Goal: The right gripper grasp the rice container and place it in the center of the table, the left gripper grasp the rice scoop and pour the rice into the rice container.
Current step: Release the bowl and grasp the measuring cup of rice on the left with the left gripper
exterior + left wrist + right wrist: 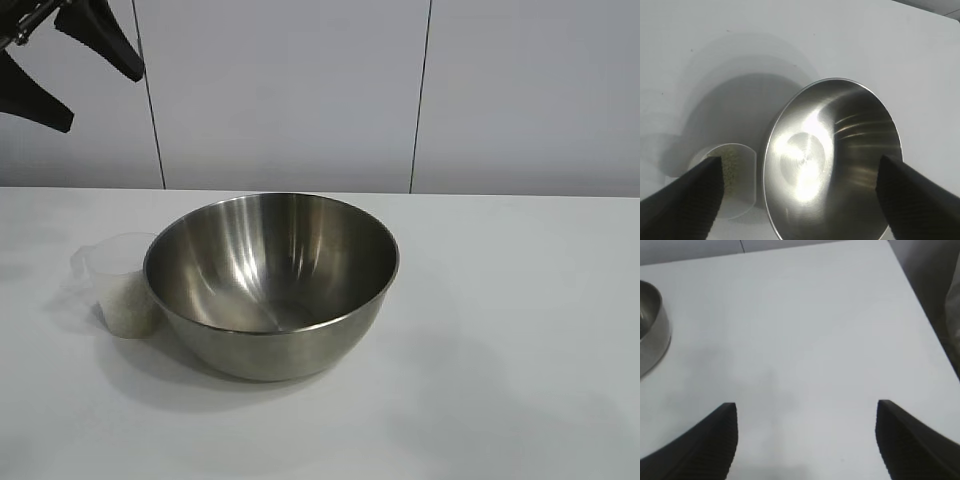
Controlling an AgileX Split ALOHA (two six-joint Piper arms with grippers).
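Note:
The rice container (272, 285), a wide shiny steel bowl, stands near the middle of the white table (520, 330), and it is empty inside. Touching its left side is the rice scoop (122, 283), a clear plastic cup partly filled with rice (130, 305). My left gripper (95, 70) hangs open high at the upper left, well above both. In the left wrist view, the left gripper (799, 165) looks down on the rice container (832, 160) and the rice scoop (735, 180). My right gripper (806, 407) is open over bare table, with the rice container (652, 330) off to one side.
A pale panelled wall (300, 90) runs behind the table's far edge. In the right wrist view, the table's edge (920, 310) shows with a darker floor beyond it. Bare tabletop lies to the right of the bowl.

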